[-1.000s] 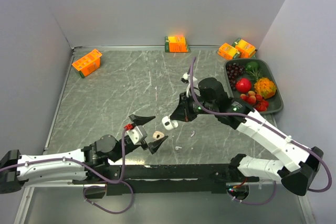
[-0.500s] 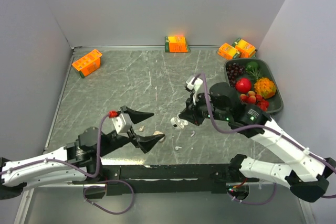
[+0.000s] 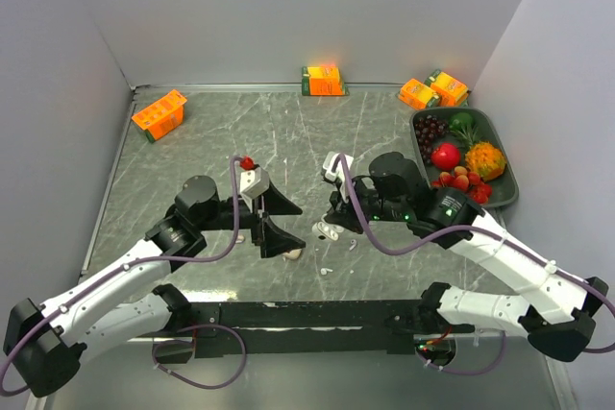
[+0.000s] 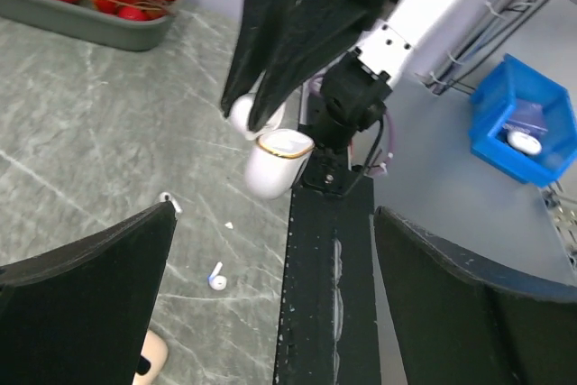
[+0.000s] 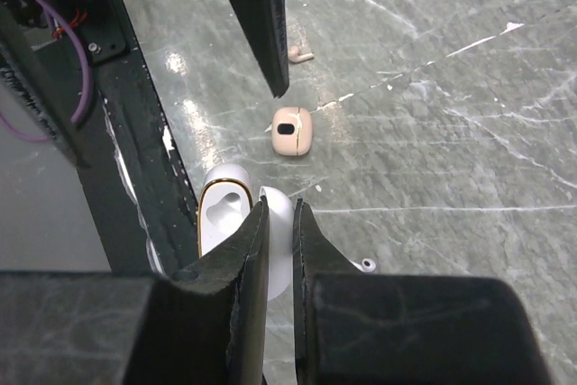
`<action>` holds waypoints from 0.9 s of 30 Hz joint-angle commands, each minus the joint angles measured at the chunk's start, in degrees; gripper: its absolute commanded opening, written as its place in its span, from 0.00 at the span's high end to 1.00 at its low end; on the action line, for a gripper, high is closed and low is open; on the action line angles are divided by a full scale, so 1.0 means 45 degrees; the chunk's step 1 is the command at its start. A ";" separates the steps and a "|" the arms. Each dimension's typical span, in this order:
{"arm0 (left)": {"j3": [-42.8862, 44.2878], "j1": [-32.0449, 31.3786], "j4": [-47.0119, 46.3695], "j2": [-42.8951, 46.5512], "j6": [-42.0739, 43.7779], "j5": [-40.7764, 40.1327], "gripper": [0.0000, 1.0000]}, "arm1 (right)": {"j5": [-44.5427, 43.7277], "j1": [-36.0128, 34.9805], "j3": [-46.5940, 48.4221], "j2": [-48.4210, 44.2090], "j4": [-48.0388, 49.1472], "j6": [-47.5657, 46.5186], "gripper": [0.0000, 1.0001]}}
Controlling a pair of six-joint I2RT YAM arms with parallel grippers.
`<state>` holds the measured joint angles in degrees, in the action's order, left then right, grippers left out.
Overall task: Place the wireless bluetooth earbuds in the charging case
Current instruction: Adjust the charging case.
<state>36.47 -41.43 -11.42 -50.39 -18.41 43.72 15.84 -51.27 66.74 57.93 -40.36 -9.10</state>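
Near the beige case [image 5: 290, 130], white charging case [image 5: 225, 218] open with bare wells, lid pinched in right gripper [image 5: 279, 214], earbuds [image 4: 216, 280] loose on table [image 3: 192, 160] beside that beige case, left gripper [image 3: 301, 229] splayed wide over it

A charging case [image 3: 325, 231] is held above the front middle of the surface [image 3: 211, 156] in the right pincer [image 3: 332, 224]. The left pincer [image 3: 301, 229] is placed just to its left, and a second case [image 3: 291, 253] is laid on the surface under that pincer's nearer finger. Two earbuds [image 4: 216, 279] are laid apart near the cases, a tray [image 3: 509, 194] of fruit is set at the far right, and cartons [image 3: 159, 113] are spread along the back edge.
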 commanded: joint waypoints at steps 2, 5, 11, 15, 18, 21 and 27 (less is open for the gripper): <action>0.0412 0.0007 -0.0879 -0.0305 0.0380 0.1239 0.04 | 0.0192 -0.0131 0.0851 0.0153 0.0121 -0.0516 1.00; 0.0043 -0.0167 -0.1406 -0.0209 0.0808 0.1203 0.04 | 0.0289 -0.0131 0.0969 0.0505 0.0160 -0.0400 1.00; -0.1112 -0.0500 -0.3223 0.0397 0.1104 -0.0087 0.02 | 0.0894 -0.0112 0.1126 0.0953 0.0511 -0.0106 1.00; -0.0839 -0.0617 -0.2853 -0.0032 0.1455 -0.0049 0.05 | 0.1109 -0.0131 0.1028 0.1013 0.0862 0.0030 1.00; -0.0760 -0.0734 -0.2735 -0.0208 0.1650 -0.0165 0.09 | 0.1441 -0.0131 0.1106 0.1149 0.0941 0.0128 1.00; -0.0721 -0.0754 -0.2794 -0.0345 0.1670 -0.0205 0.12 | 0.1579 -0.0151 0.1107 0.1208 0.0980 0.0128 1.00; -0.0662 -0.0774 -0.2853 -0.0716 0.1572 -0.0030 0.24 | 0.1813 -0.0268 0.1282 0.1403 0.0981 0.0051 1.00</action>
<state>31.51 -44.66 -21.26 -52.84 -12.47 43.07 22.15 -51.64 68.77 63.40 -38.52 -8.62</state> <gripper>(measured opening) 0.815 0.155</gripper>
